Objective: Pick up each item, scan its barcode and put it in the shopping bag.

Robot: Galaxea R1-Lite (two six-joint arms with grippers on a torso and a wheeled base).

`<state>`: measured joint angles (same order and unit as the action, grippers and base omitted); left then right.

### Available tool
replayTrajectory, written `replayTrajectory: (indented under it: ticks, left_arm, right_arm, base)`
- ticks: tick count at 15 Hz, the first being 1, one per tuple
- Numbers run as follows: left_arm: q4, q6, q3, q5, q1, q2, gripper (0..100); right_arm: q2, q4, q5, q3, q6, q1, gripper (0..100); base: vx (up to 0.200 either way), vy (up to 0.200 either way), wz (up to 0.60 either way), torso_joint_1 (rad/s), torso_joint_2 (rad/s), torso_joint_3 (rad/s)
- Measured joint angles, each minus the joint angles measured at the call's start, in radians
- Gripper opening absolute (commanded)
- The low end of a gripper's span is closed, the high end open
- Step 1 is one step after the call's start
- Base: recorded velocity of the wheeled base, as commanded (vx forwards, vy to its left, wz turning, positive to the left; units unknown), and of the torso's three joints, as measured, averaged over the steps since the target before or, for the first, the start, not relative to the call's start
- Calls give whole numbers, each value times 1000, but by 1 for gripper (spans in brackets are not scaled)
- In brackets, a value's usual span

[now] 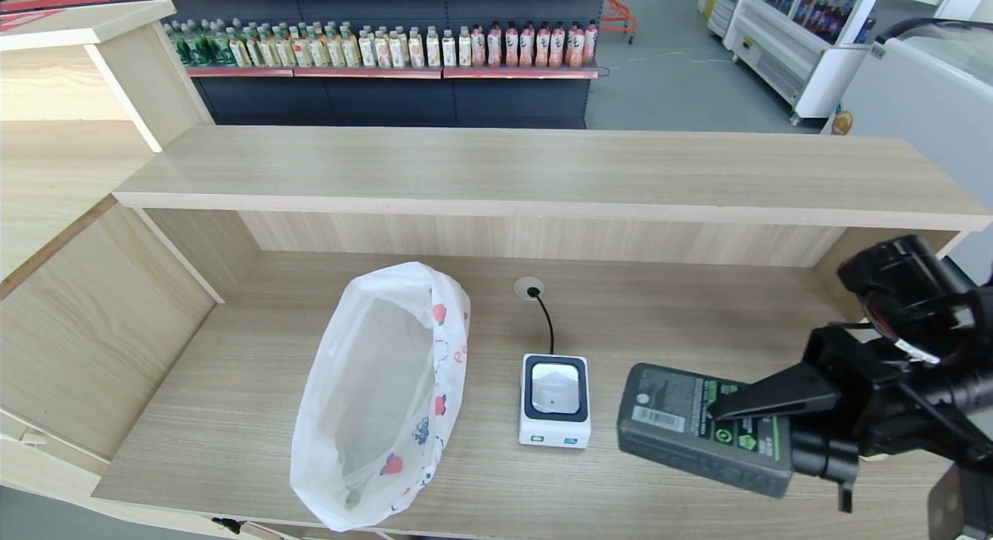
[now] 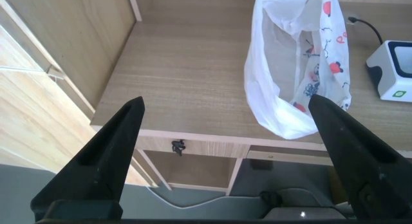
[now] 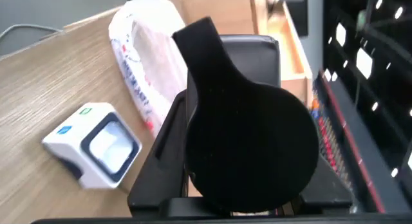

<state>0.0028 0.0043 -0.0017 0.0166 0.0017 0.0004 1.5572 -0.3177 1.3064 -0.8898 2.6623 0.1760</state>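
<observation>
Nearest, off the front edge of the light wood-grain desk (image 1: 233, 385), the left tool (image 2: 222, 153) hangs with its two black fingers (image 2: 96, 166) spread wide apart and nothing between them. Just beyond it on the desk lies the closest end of the white plastic shopping bag (image 2: 296, 63).

On the right side, the right tool (image 1: 729, 427) is clamped on a dark grey rectangular pack (image 1: 671, 396) with a green label. One black finger lies across the pack's top face and the other sits beneath it. The pack is tilted, with a white barcode sticker (image 1: 659, 418) facing up at its left end. It sits just to the right of the scanner, apart from it. I cannot tell whether its underside touches the desk.

Around the middle of the desk stands the small white box scanner (image 1: 554, 400) with a dark-framed glass window on top, facing upward. To its left, near but not touching, the shopping bag (image 1: 380, 400) lies lengthwise. It is printed with red and blue figures, and its mouth gapes open so the inside shows.

A thin black cable (image 1: 547, 319) runs from the scanner's back to a round grey grommet (image 1: 530, 288) in the desk.

Behind that rises a raised wooden ledge (image 1: 543, 167) across the full width. Farther off, a red-edged store shelf (image 1: 388, 47) holds a row of bottles, and a white chest freezer (image 1: 791, 59) stands to the right.
</observation>
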Motion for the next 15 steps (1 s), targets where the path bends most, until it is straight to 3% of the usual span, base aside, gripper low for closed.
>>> replayTrajectory:
  ticks: [3,5,7,9,11,15]
  left_arm:
    - [0,0,0,0,0,0,100]
    - [0,0,0,0,0,0,100]
    - [0,0,0,0,0,0,100]
    - [0,0,0,0,-1,0,100]
    - [0,0,0,0,-1,0,100]
    - [0,0,0,0,0,0,100]
  right_arm:
    - [-139,-1,-58,85,-288,-244,0]
    - [-193,-10,-114,116,-562,-300,0]
    - [-221,-7,-157,122,-912,-303,0]
    - [-230,29,-215,103,-1309,-293,0]
    - [-229,109,-259,89,-1806,-275,0]
    - [-206,374,-335,117,-2719,-197,0]
  base:
    - [0,0,0,0,0,0]
    - [0,0,0,0,0,0]
    - [0,0,0,0,0,0]
    - [0,0,0,0,0,0]
    - [0,0,0,0,0,0]
    - [0,0,0,0,0,0]
